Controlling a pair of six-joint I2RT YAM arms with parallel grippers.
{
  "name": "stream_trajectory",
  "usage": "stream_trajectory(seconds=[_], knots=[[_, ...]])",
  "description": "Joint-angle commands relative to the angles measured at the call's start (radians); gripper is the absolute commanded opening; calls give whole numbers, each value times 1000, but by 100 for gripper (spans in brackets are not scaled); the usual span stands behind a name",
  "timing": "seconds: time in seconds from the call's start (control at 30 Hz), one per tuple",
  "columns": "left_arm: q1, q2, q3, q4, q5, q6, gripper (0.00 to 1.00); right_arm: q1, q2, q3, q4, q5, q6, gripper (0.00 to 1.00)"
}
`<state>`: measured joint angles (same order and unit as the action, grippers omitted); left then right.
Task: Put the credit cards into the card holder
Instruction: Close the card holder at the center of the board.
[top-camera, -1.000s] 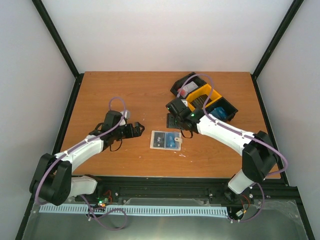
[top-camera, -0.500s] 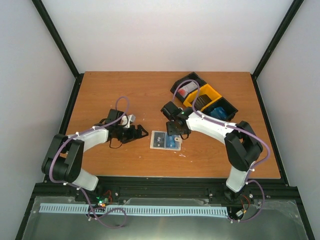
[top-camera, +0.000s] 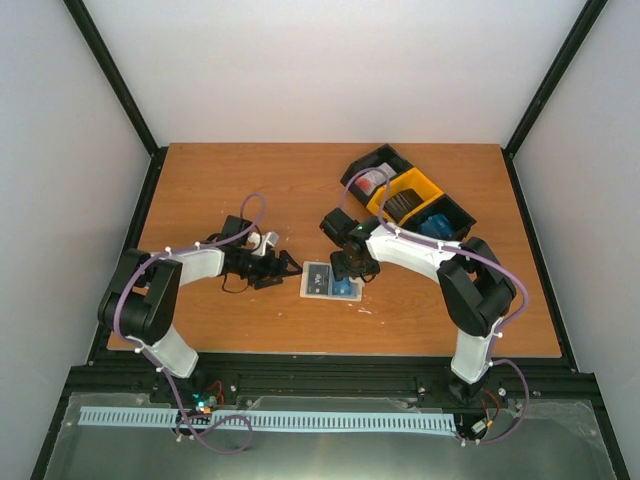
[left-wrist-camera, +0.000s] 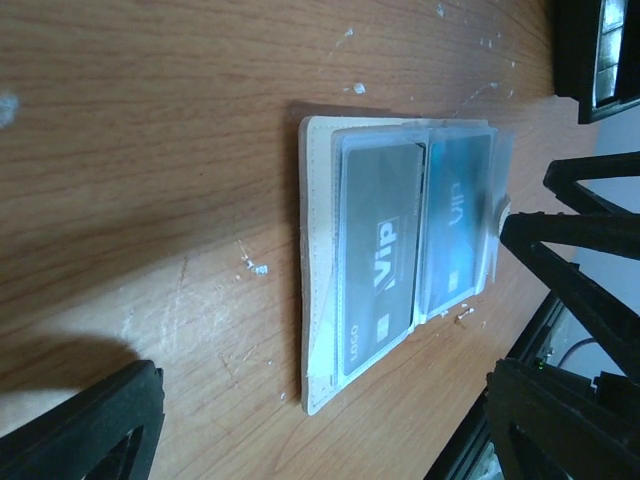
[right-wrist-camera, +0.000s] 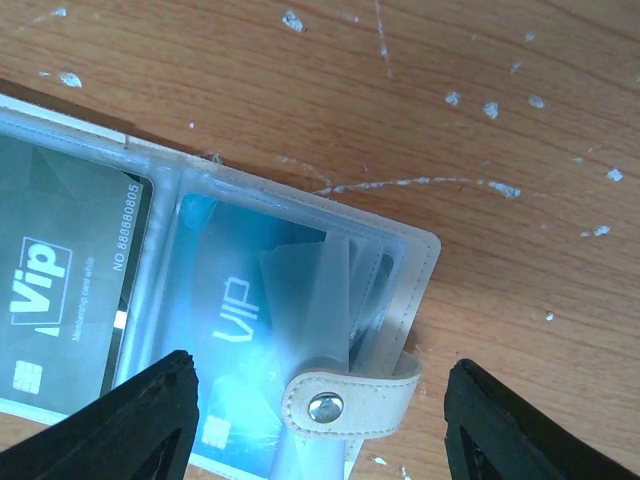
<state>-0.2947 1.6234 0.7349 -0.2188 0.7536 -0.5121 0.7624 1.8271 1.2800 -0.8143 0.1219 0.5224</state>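
Now right tool (top-camera: 347, 270) nearer card holder (top-camera: 320, 281), left tool (top-camera: 292, 266) seemingly closer

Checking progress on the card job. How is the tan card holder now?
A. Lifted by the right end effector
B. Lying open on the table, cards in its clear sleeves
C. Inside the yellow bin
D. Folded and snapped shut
B: the card holder lies open on the table, Vip cards showing under its sleeves, snap tab unfastened.

The card holder (left-wrist-camera: 316, 330) lies open flat, a grey card (left-wrist-camera: 378, 255) and blue card (left-wrist-camera: 455, 225) sleeved inside.
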Motion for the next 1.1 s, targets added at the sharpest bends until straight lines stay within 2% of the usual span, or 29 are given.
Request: stream_trajectory(seconds=[0.0, 0.3, 0.77, 1.07], knots=[[2, 27, 30, -2, 46, 21, 89, 0, 12, -13, -7, 2, -5, 67], [-18, 88, 50, 32, 67, 12, 86, -1, -25, -86, 39, 5, 17, 67], [-50, 154, 90, 33, 88, -6, 84, -81, -40, -247, 247, -259, 3, 67], [-65, 218, 128, 38, 124, -3, 83, -108, -27, -267, 281, -301, 18, 67]])
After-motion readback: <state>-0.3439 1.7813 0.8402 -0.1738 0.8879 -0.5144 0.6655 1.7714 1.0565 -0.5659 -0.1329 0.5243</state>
